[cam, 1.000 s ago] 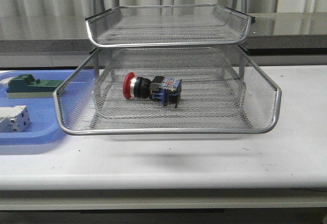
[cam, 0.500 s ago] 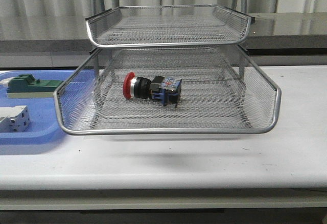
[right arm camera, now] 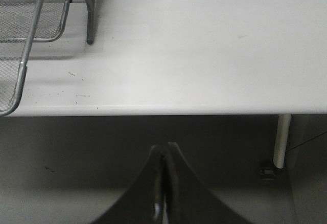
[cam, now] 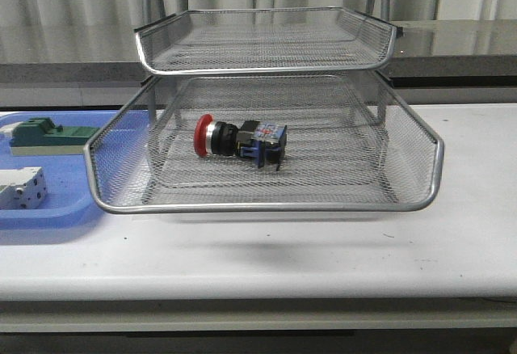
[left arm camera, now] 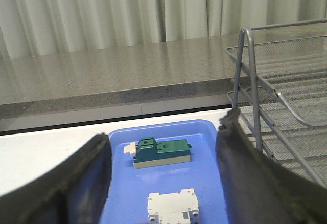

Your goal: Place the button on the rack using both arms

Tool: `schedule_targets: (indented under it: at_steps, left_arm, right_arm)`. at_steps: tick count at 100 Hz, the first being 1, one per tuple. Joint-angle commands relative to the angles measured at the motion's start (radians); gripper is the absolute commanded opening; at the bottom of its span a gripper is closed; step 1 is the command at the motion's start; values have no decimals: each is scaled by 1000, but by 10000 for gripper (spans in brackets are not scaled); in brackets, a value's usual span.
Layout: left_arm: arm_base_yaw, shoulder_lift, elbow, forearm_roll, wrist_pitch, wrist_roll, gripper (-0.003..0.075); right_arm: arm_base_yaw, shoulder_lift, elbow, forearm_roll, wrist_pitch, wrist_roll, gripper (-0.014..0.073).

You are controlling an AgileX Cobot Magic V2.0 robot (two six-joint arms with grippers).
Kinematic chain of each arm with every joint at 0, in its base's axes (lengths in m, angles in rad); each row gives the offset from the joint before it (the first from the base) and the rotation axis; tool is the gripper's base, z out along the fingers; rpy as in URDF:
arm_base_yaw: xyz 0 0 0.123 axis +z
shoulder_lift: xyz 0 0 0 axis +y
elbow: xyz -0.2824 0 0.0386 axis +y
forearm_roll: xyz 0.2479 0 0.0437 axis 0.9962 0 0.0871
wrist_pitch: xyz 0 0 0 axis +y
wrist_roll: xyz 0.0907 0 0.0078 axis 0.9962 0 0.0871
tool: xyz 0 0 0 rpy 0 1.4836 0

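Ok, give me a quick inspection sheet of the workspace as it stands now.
Surface: white table, faint marks.
Job's things: button lying on its side in the pulled-out tray of the rack, red cap toward the robot's left.
Clutter: blue tray holding a green block and a white block.
Grippers: left gripper open above the blue tray, holding nothing; right gripper shut, beyond the table edge.
Cables: a thin dark one below the table edge, by the table leg at the right.
Surroundings: grey counter, pale curtains.
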Motion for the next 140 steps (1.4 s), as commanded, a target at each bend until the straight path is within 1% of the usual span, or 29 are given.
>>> schedule_targets:
  at_steps: [1,11,20,21,25,42,47,93,115,131,140]
  left_arm:
    - [3,5,-27,-15,-87,-10,384]
    - [3,5,-27,-15,-87,-10,328]
    - [3,5,-27,-15,-87,-10,262]
    - [3,5,-27,-15,-87,-10,242]
    - [3,5,-27,-15,-87,-10,208]
    - [3,5,-27,-15,-87,-10,18]
    - [3,5,-27,-15,-87,-10,-20]
    - [3,5,-27,-15,-87,-10,-20]
    - [3,5,-27,-15,-87,-10,-20]
    - [3,5,-27,-15,-87,-10,-20]
    - [3,5,-27,-15,-87,-10,-20]
  right_arm:
    - [-2,3,-35,-15,-51,-4,-68]
    - [-2,3,-35,-15,-51,-4,-68]
    - [-2,3,-35,-15,-51,-4,-68]
    - [-2,3,-35,-15,-51,-4,-68]
    - [-2,3,-35,-15,-51,-4,-68]
    - [-2,3,-35,-15,-51,-4,-68]
    - [-2,3,-35,-15,-51,-4,-68]
    - [-2,3,-35,-3,-65,-4,-68]
    - [-2,37,-36,111,-119,-7,-67]
    - [-1,147,-36,214,-124,-38,-67]
    - [-1,222,-36,285,-143,-87,-67]
